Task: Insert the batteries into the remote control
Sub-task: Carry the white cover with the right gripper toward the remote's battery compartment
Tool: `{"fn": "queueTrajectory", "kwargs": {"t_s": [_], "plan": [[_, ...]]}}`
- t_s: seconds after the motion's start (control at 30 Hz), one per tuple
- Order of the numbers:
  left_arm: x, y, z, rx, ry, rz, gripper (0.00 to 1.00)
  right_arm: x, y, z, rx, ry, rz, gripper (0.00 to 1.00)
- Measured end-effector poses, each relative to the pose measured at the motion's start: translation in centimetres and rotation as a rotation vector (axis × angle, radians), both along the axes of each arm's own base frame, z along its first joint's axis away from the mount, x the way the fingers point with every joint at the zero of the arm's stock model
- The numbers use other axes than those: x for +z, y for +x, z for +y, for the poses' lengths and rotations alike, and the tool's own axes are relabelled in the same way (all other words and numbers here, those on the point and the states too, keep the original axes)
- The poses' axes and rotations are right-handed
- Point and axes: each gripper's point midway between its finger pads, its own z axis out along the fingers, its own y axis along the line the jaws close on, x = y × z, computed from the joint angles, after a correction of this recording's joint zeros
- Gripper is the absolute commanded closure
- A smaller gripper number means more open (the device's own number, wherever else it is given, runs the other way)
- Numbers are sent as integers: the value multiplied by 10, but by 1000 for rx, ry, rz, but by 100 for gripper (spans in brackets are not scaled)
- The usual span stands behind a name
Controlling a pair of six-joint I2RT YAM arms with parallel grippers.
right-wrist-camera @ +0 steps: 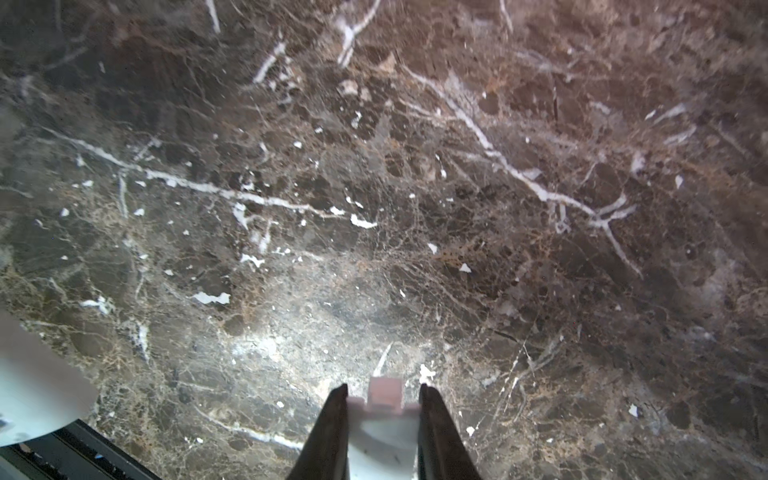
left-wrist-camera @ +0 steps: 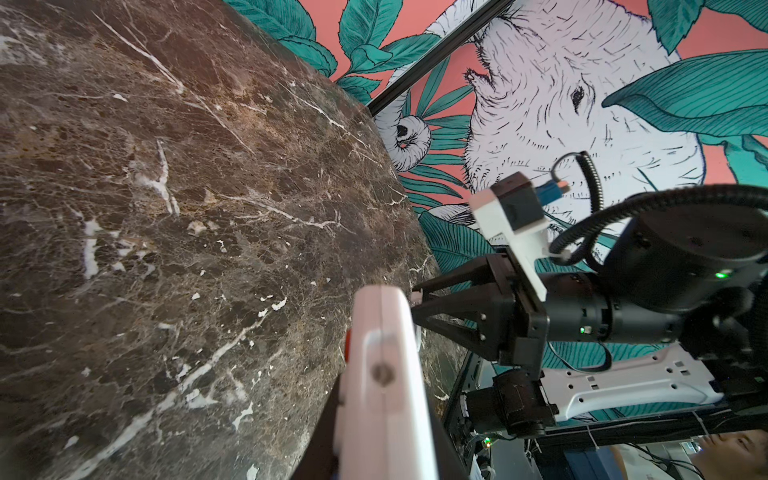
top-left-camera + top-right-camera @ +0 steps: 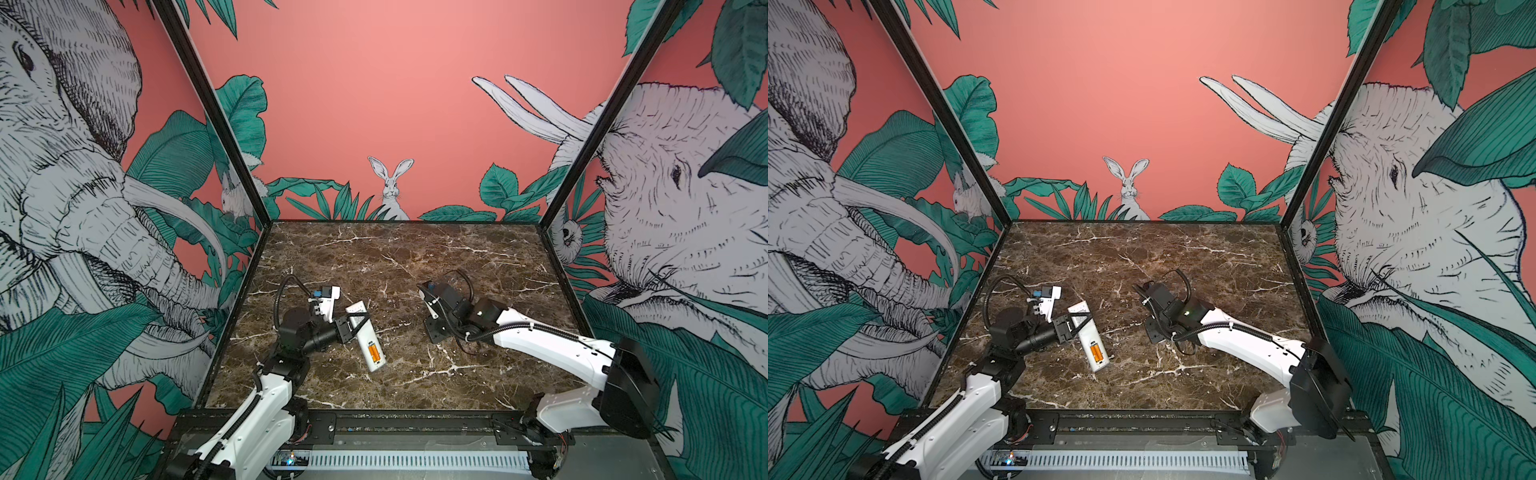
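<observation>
The white remote control [image 3: 365, 336] [image 3: 1093, 337] is at the left of the marble table, back up. Its open compartment shows both orange batteries [image 3: 374, 354] [image 3: 1097, 353] lying side by side. My left gripper [image 3: 360, 322] [image 3: 1079, 322] is shut across the remote near its far end. In the left wrist view the remote [image 2: 386, 374] fills the space between the jaws of that gripper [image 2: 386, 451]. My right gripper [image 3: 434, 334] [image 1: 382, 399] points down at the table, to the right of the remote and apart from it. It is shut on a small white battery cover [image 1: 382, 436] with a tab.
The dark marble table [image 3: 415, 257] is walled by patterned panels at the back and both sides. A black rail [image 3: 415, 419] runs along the front edge. My right gripper's fingers [image 2: 453, 307] show beyond the remote in the left wrist view.
</observation>
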Motion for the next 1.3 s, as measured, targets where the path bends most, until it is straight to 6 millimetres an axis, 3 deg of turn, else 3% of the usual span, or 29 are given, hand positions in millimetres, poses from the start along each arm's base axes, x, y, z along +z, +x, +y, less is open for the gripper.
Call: {"fn": "queueTrajectory", "kwargs": {"t_s": [0.3, 0.4, 0.8, 1.3], "plan": [[-2, 2, 2, 19, -1, 20, 100, 47, -17, 37, 83, 156, -145, 89], [-1, 3, 3, 31, -5, 26, 100, 54, -22, 47, 106, 192, -175, 89], [-1, 7, 5, 61, -11, 37, 100, 55, -41, 94, 216, 266, -242, 90], [3, 8, 7, 79, -15, 23, 100, 56, -50, 123, 260, 323, -275, 90]]}}
